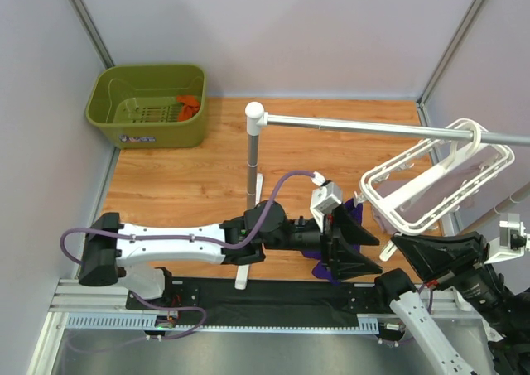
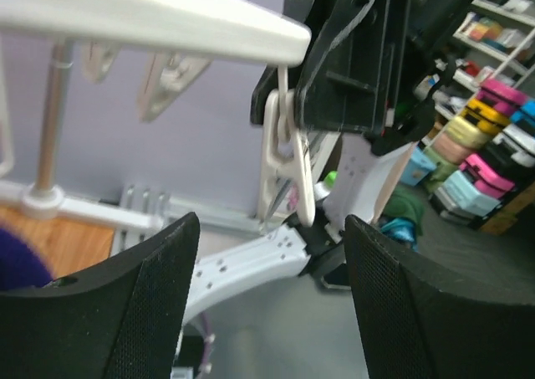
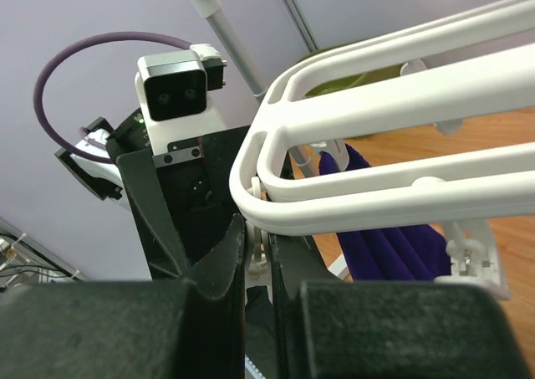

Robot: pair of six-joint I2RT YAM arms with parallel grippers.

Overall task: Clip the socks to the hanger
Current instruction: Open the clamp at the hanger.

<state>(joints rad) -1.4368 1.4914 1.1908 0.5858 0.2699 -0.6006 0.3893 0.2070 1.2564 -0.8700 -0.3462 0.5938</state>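
Note:
The white hanger point(image 1: 447, 161) hangs from the silver rail at the right, its clips dangling. Orange-red sock fabric point(image 1: 190, 104) lies in the green basket, far from both arms; I cannot tell whether it is one sock or two. My right gripper point(image 1: 400, 244) point(image 3: 269, 228) is shut on a white clip point(image 3: 273, 220) under the hanger's near corner point(image 3: 401, 94). My left gripper point(image 1: 374, 255) point(image 2: 272, 228) is open and empty just below that clip point(image 2: 282, 157), facing the right gripper. Neither gripper holds a sock.
A green basket point(image 1: 108, 118) stands at the back left. The silver rail point(image 1: 356, 126) on its white post point(image 1: 253, 156) crosses the middle. A dark purple cloth point(image 1: 319, 263) point(image 3: 384, 245) hangs by the left gripper. Grey walls close in the table.

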